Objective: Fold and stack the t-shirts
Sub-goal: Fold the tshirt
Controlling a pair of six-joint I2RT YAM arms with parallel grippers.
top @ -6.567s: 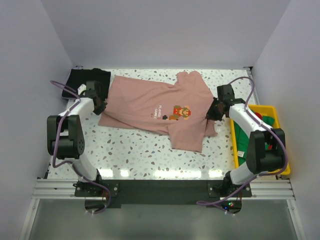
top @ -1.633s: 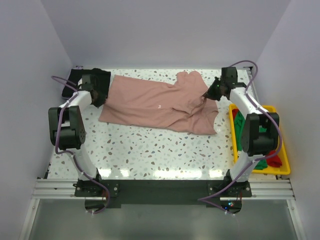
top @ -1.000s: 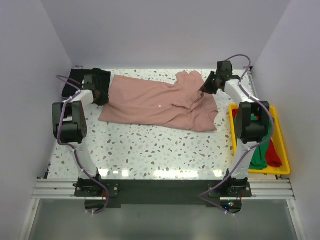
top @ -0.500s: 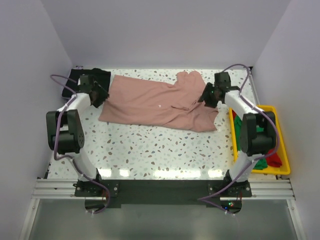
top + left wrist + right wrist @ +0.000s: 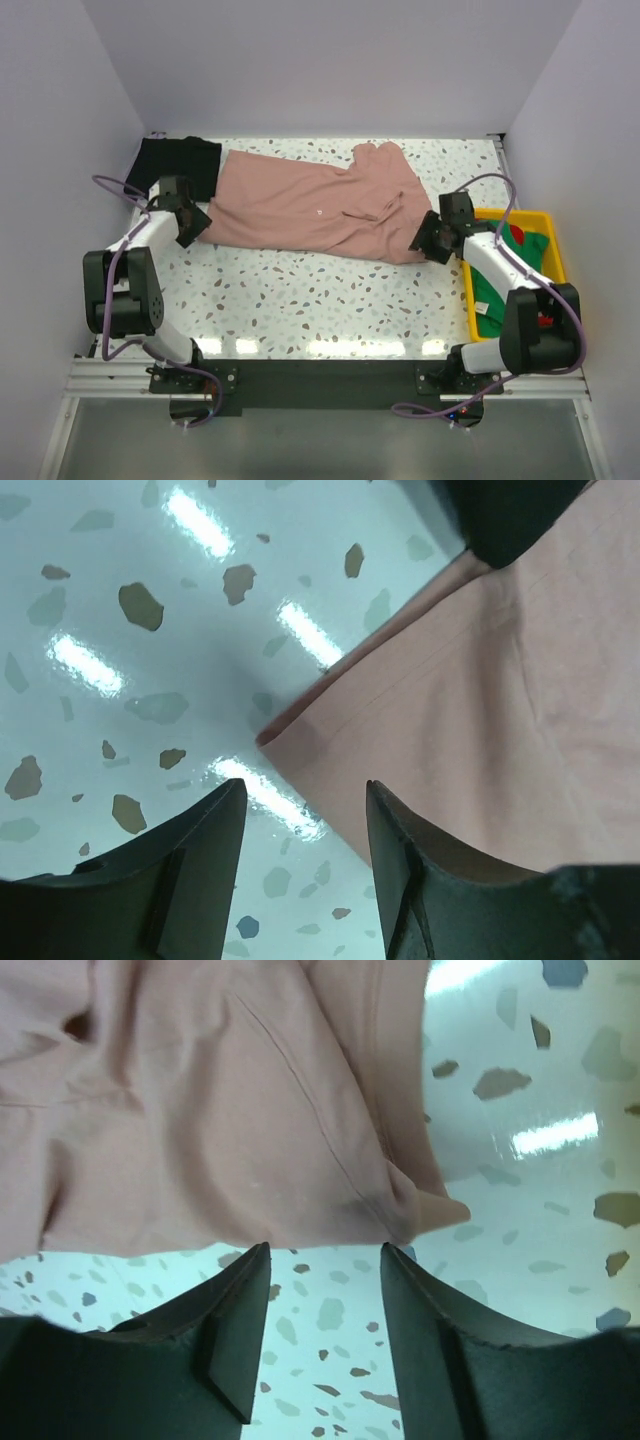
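- The left hand [image 5: 190,225] hangs low over the near-left corner of the dusty-pink t-shirt [image 5: 320,205]. Its jaws stand moderately wide and hold nothing. In its wrist view the matte black fingers [image 5: 190,880] frame the shirt's corner, where a second layer of cloth peeks out under the top one.
- The right hand [image 5: 428,237] is just off the shirt's near-right corner, jaws likewise apart and empty. Beyond its dark, wedge-shaped fingers [image 5: 440,1360] a small flap of cloth pokes out onto the bare surface.
- The tabletop [image 5: 300,300] is glossy white terrazzo flecked with grey-brown chips, and it carries bright streaks of reflected light.
- At the right edge is the yellow bin [image 5: 468,300], hard plastic and rectangular, with a crumpled green t-shirt [image 5: 492,285] inside it.
- The pink shirt lies flat as a long band across the far half of the tabletop, running from left to right.
  - It is soft, matte knit, with a stitched hem line along its left end.
  - The left part is smooth. The right part is creased and rumpled, with a bunched lobe of cloth reaching toward the far edge.
  - Only a tiny white mark shows near its middle.
- At the far-left corner is the black t-shirt [image 5: 180,160], a compact dark block. The pink shirt's left end is touching or slightly overlapping it.
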